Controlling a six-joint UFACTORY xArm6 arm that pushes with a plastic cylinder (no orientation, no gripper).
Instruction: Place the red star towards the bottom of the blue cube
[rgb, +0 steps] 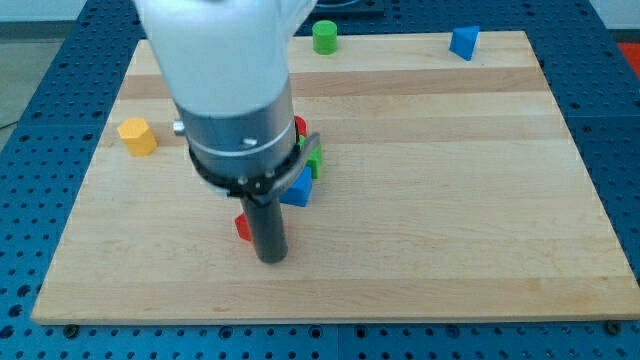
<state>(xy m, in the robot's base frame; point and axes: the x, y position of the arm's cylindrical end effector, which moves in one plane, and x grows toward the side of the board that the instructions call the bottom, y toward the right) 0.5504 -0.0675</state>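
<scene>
My tip (272, 258) is at the lower middle of the board, at the end of the dark rod. A red block (242, 227), mostly hidden by the rod, touches the tip's left side; its shape cannot be made out. The blue cube (298, 190) lies just up and right of the tip, partly hidden by the arm. A green block (313, 160) and another red block (299, 126) sit just above the blue cube, both mostly covered by the arm.
A yellow block (137, 136) lies near the board's left edge. A green cylinder (324, 36) stands at the top edge. A blue triangular block (463, 42) is at the top right. The wooden board (450, 200) rests on a blue perforated table.
</scene>
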